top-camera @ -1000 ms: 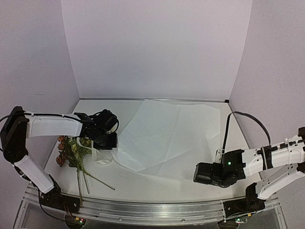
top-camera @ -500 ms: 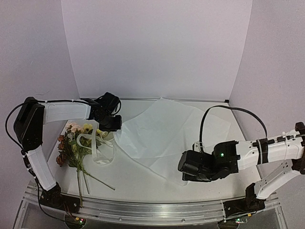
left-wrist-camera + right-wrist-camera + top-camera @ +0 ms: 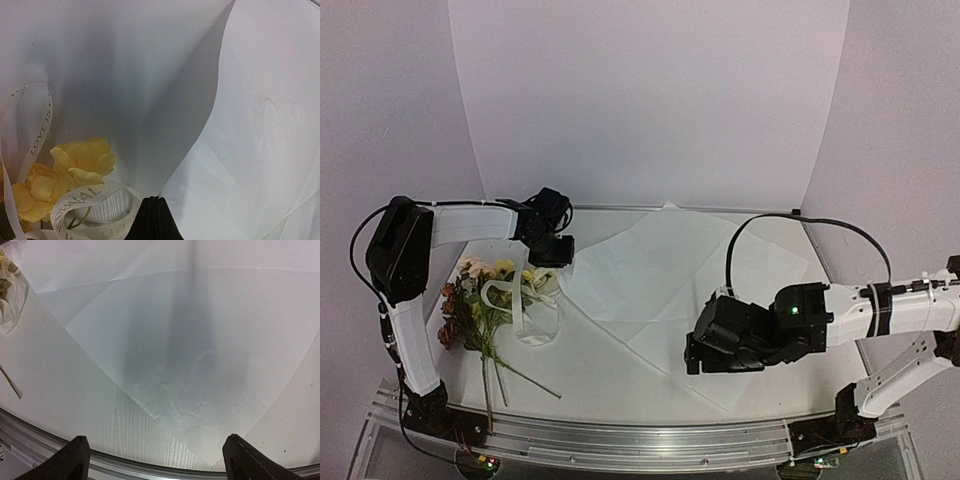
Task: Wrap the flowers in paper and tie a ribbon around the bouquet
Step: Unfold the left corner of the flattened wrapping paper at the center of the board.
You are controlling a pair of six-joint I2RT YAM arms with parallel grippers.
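My left gripper (image 3: 153, 212) is pressed together, and the edge of the paper (image 3: 660, 270) runs right into its tips, so I judge I am pinching the sheet's left corner, lifted off the worktop (image 3: 610, 385). My right gripper (image 3: 156, 442) is spread wide, hovering over the sheet's near corner and touching nothing.

The flowers (image 3: 485, 295) lie on the worktop just beside the paper's left edge, not on it, with the ribbon (image 3: 82, 200) looped over the yellow blossoms.

- **Tearing or slipping:** the sheet is thin and soft, so a hard pull from my left pinch could tear the corner or let it slide free.
- **Disturbing the bunch:** a raised edge swept sideways might snag the ribbon loops or push the flowers away.
- **Crumpling:** if my right gripper closes too low, it would crumple the corner against the worktop rather than take it cleanly.
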